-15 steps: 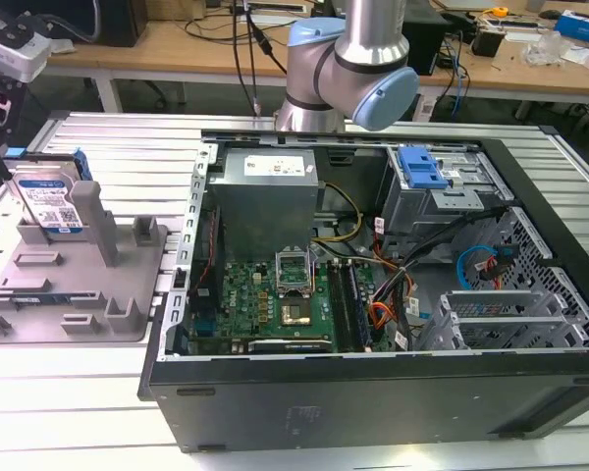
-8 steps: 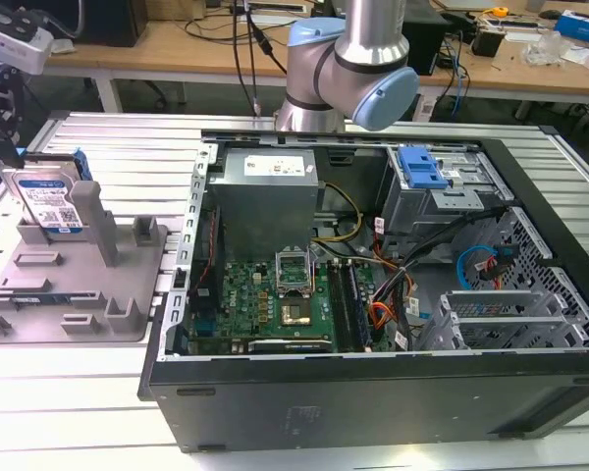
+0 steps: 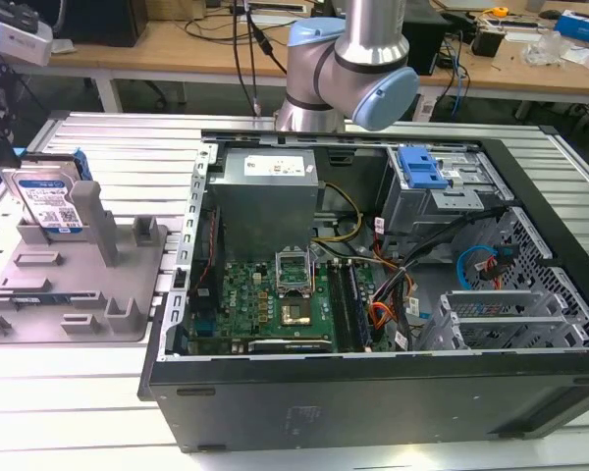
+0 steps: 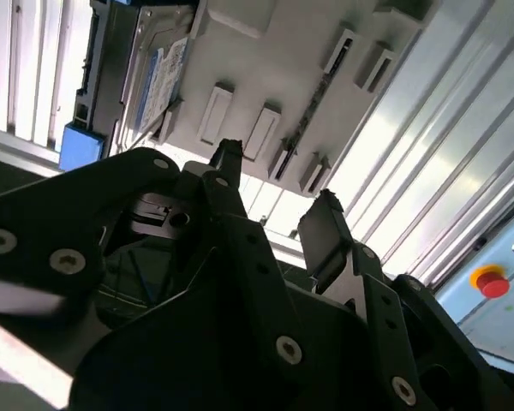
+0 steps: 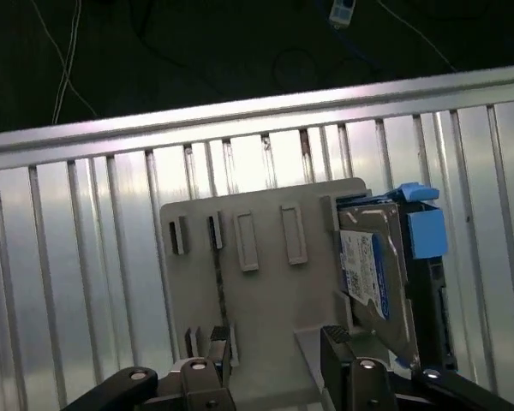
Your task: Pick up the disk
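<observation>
The disk (image 3: 47, 201) is a silver hard drive with a white-and-blue label and a blue frame. It stands on edge in a grey fixture (image 3: 69, 285) at the exterior view's left. Both wrist views show the disk (image 5: 377, 270) (image 4: 158, 77) at one side of the fixture plate (image 5: 257, 291). My gripper (image 5: 277, 342) (image 4: 278, 180) hovers close to the fixture. It is open, its two black fingers are apart and nothing is between them. It touches neither the disk nor the fixture.
An open black computer case (image 3: 373, 412) takes up the middle and right of the ribbed metal table (image 3: 79, 392), with a blue caddy (image 3: 421, 167) in its drive bay. The arm (image 3: 353, 69) rises behind the case. A red stop button (image 4: 488, 281) sits off the table.
</observation>
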Motion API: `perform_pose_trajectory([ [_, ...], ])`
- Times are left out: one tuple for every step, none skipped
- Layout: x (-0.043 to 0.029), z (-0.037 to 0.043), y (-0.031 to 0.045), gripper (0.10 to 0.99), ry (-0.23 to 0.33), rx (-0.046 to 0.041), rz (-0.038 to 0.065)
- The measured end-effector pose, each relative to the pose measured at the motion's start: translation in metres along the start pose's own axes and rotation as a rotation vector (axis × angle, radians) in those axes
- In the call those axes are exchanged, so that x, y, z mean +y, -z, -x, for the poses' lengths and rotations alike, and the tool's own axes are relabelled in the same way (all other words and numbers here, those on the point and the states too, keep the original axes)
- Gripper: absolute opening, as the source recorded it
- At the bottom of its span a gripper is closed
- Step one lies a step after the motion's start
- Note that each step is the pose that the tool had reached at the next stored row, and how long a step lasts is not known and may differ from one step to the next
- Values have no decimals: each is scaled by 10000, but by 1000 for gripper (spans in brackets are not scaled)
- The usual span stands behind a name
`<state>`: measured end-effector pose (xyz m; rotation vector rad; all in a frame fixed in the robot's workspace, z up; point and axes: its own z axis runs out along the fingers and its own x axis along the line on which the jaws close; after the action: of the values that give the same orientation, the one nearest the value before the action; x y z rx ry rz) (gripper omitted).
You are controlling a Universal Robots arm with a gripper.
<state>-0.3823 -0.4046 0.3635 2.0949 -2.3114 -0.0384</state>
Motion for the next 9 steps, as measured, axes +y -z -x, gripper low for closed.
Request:
perform_pose_trajectory([
  [0,0,0,541,394,12,-11],
  [0,0,0,541,567,17,-17],
  [0,0,0,541,779,23,-22],
  [0,0,0,541,1060,32,-28],
  [0,0,-1,541,1312,39,-33],
  [-1,0,0,541,1472,44,-35],
  [-1,0,0,541,1582,47,-36],
  [-1,0,0,541,1646,50,-35],
  [-1,0,-1,541,1455,62,-36],
])
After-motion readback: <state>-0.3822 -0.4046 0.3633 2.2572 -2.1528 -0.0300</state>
